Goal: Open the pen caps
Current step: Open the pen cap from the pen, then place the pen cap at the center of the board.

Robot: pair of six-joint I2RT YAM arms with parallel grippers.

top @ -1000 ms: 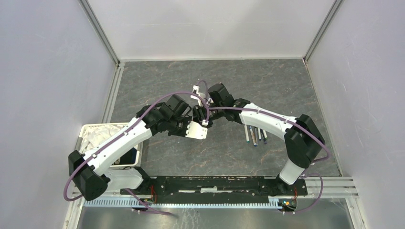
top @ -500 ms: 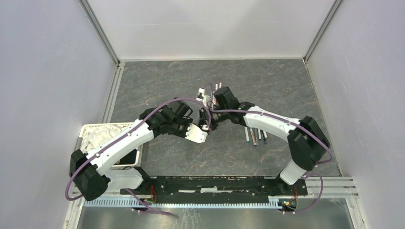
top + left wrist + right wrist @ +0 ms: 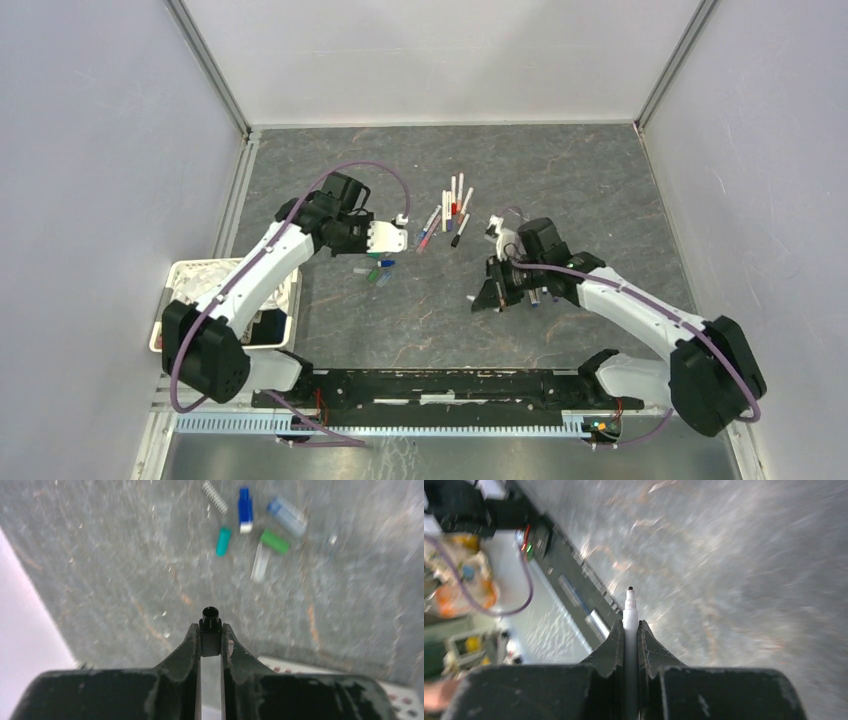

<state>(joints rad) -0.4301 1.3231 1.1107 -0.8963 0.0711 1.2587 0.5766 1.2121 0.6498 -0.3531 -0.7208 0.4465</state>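
Black pen cap [image 3: 210, 630] sits pinched in the left jaws; right jaws clamp a pen [image 3: 630, 612], barrel plainly visible.

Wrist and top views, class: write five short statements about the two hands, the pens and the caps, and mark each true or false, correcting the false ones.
1. The left hand is shut on a black cap. True.
2. The right hand is open and empty. False: it is shut on a pen whose tip is bare.
3. Loose caps lie on the table ahead of the left hand. True.
4. The two hands touch each other. False: the top view shows them well apart.
5. The white basket stands beside the right arm. False: it is beside the left arm.
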